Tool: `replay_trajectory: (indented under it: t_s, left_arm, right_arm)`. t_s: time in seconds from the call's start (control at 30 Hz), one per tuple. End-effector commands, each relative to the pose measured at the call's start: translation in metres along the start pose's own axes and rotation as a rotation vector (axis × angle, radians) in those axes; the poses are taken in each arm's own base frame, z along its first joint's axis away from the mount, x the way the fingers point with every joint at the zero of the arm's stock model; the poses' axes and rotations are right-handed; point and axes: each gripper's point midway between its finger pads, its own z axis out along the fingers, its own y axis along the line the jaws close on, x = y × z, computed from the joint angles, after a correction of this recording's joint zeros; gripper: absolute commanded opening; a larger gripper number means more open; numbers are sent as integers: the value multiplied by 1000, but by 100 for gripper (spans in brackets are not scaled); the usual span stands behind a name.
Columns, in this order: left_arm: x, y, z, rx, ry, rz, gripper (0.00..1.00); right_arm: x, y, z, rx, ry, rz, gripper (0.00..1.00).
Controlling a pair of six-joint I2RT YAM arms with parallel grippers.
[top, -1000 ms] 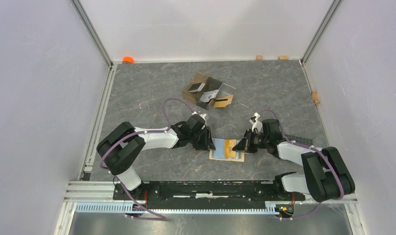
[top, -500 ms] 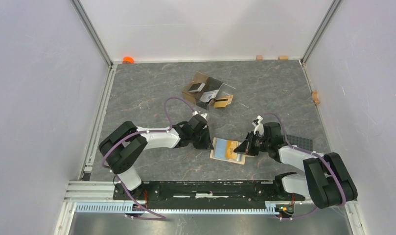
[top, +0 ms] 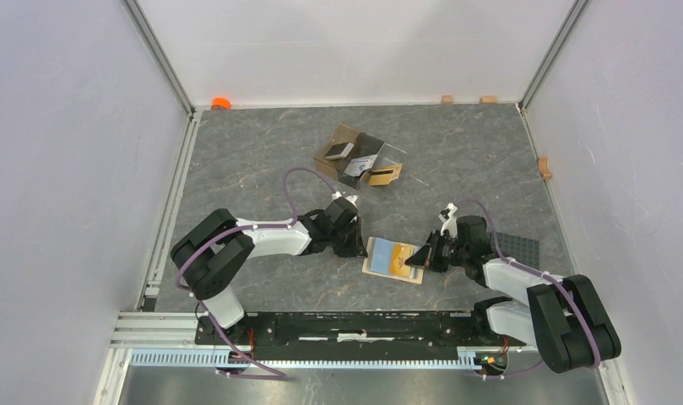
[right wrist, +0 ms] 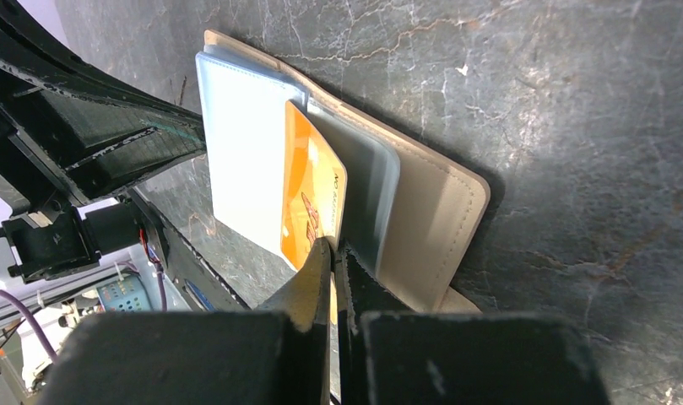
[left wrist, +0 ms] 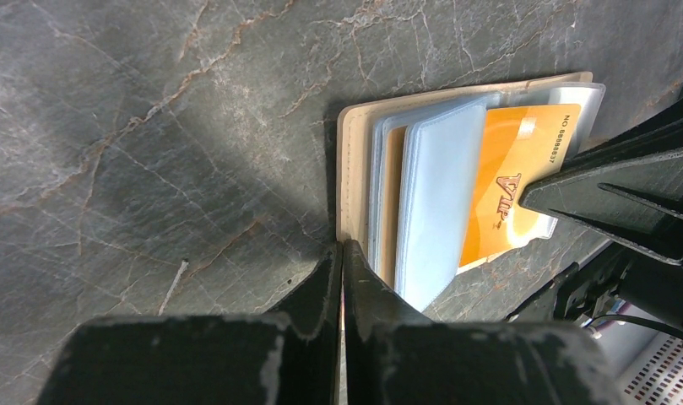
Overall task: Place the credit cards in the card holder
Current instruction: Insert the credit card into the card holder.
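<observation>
Left jaws have closed.

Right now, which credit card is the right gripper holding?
The orange-gold card, pinched by the right gripper at the card holder; the other cards lie in the clear box farther back.

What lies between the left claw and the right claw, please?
The open card holder, with an orange credit card partly in it, as the top view shows.

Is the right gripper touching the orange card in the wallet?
Touching. The right wrist view shows the right gripper closed on the near edge of the orange card; no gap is visible.
</observation>
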Motion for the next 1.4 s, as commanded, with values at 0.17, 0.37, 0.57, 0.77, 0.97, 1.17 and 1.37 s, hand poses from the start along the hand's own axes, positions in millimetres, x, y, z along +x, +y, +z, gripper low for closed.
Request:
replay_trajectory:
  t_s: [0.17, 0.37, 0.57, 0.77, 0.97, 1.17, 1.37]
  left_arm:
    - [44, 59, 6, -193, 114, 47, 2]
    - [46, 54, 6, -158, 115, 49, 2]
    - [45, 50, 4, -144, 108, 58, 2]
    - [44, 46, 3, -124, 100, 65, 2]
    - [44, 43, 4, -106, 105, 68, 2]
    - [44, 37, 3, -78, 107, 73, 2]
    - [45, 31, 2, -46, 101, 60, 2]
  right_arm:
    - [19, -31, 0, 124, 18, 51, 0]
    - [20, -24, 5, 107, 23, 56, 0]
    - [26, -22, 9, 99, 22, 87, 0]
    - [28, -22, 13, 94, 26, 106, 0]
    - [16, -13, 18, 73, -19, 81, 0]
    - [11, -4, 24, 58, -9, 54, 0]
    - [6, 11, 33, 30, -14, 12, 8]
